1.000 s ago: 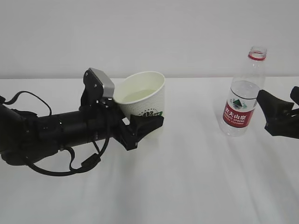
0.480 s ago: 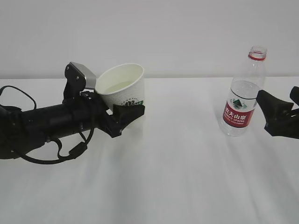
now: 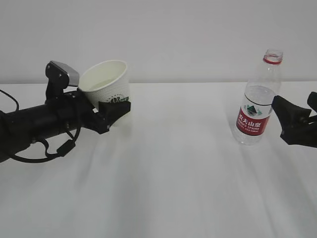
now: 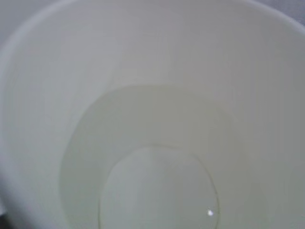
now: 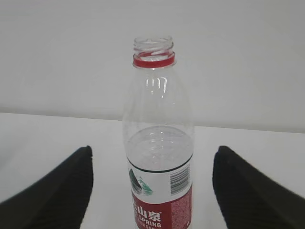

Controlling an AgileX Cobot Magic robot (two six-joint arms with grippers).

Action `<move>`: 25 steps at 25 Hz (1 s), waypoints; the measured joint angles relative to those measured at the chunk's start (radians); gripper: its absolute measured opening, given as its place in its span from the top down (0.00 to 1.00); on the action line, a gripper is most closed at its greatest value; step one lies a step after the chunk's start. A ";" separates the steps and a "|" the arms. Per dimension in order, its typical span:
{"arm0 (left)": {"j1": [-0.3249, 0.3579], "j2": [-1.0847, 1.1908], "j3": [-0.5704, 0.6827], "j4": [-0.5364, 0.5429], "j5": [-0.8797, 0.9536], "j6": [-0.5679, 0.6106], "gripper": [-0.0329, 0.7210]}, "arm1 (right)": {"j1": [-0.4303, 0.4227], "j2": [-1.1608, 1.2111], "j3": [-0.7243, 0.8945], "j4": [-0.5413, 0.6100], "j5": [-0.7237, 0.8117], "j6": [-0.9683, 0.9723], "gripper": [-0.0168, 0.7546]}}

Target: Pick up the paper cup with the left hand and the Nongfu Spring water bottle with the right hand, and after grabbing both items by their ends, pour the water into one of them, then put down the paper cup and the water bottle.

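Your table [image 3: 188, 188] was a plain white sheet running up to a pale wall [image 3: 178, 34], with the two arms well apart on it.

Your left hand [image 3: 111, 111] came in from 9 o'clock, long and black, with a grey block [image 3: 63, 72] riding on its wrist. Its fingers [image 3: 116, 109] were spread fairly wide and clamped on the lower wall of the cup [image 3: 106, 89], which you held off the table, tilted with the mouth toward 11 o'clock. In your left wrist view the cup's inside [image 4: 152, 57] filled everything, and the water [image 4: 157, 152] lay pooled in the bottom, faintly green.

The bottle [image 3: 258, 99] stood upright on the table at 3 o'clock of the scene, uncapped, part full, label [image 3: 254, 121] facing you. Nothing stood between it and the cup.

Your right hand [image 3: 293, 124] sat just at the bottle's 3 o'clock side, gaping wide and holding nothing. In the right wrist view the bottle [image 5: 157, 157] stood between the two fingers [image 5: 57, 195], clear of both.
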State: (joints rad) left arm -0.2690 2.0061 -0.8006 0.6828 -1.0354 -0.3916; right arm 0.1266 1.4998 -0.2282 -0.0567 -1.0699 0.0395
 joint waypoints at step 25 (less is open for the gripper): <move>0.227 0.000 0.000 -0.005 0.104 0.002 0.29 | 0.000 0.000 0.000 -0.002 0.000 0.000 0.22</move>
State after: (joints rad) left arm -0.0424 2.0061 -0.8006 0.6780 -0.9313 -0.3892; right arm 0.1266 1.4998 -0.2282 -0.0582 -1.0699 0.0395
